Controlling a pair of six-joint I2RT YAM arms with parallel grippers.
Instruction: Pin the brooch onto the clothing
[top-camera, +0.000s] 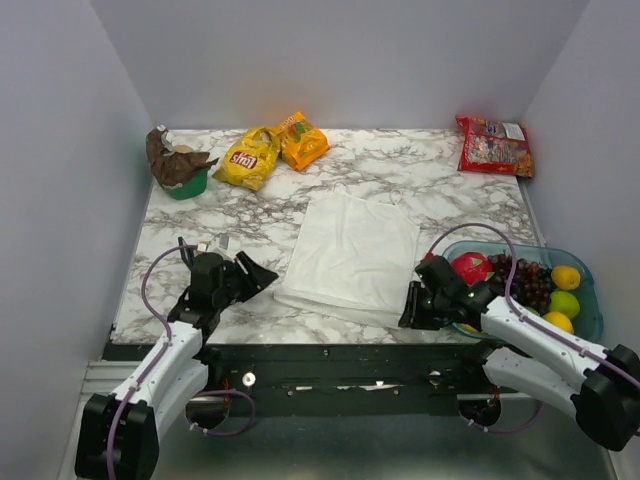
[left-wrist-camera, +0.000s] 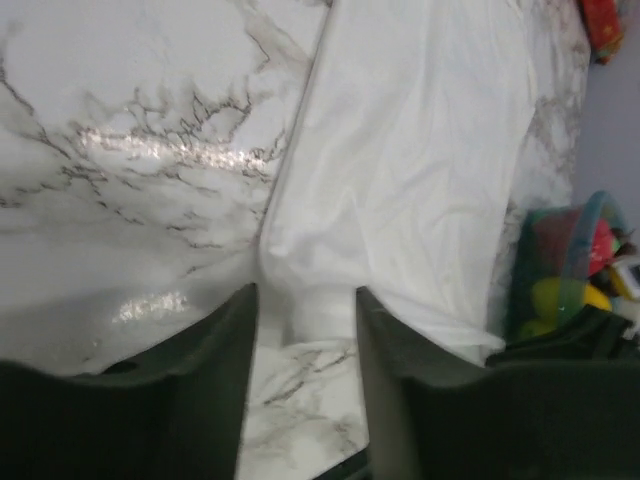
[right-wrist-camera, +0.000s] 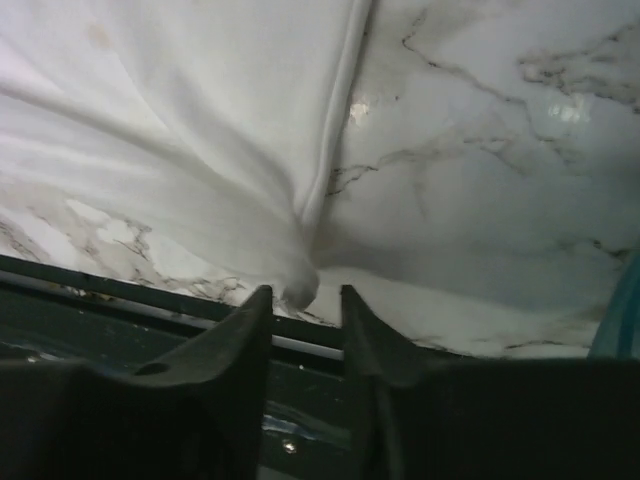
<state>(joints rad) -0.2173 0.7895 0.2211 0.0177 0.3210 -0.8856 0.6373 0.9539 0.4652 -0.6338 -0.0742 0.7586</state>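
Note:
The clothing (top-camera: 352, 256) is a folded white garment lying flat on the marble table. My left gripper (top-camera: 258, 277) is at its near-left corner. In the left wrist view the jaws (left-wrist-camera: 305, 298) stand open, and a corner of the white clothing (left-wrist-camera: 400, 150) shows between the fingertips and runs on past the right one. My right gripper (top-camera: 411, 312) is at the near-right corner. It is open too (right-wrist-camera: 303, 293), with a bunched point of the clothing (right-wrist-camera: 200, 150) between its tips. The brooch is out of view in every view.
A blue tray (top-camera: 592, 300) of grapes, lemons and red fruit sits by the right arm. A yellow snack bag (top-camera: 247, 158), an orange one (top-camera: 303, 140), a red bag (top-camera: 494, 146) and a green cup (top-camera: 180, 178) line the back. The table's front edge (top-camera: 330, 335) runs just under both grippers.

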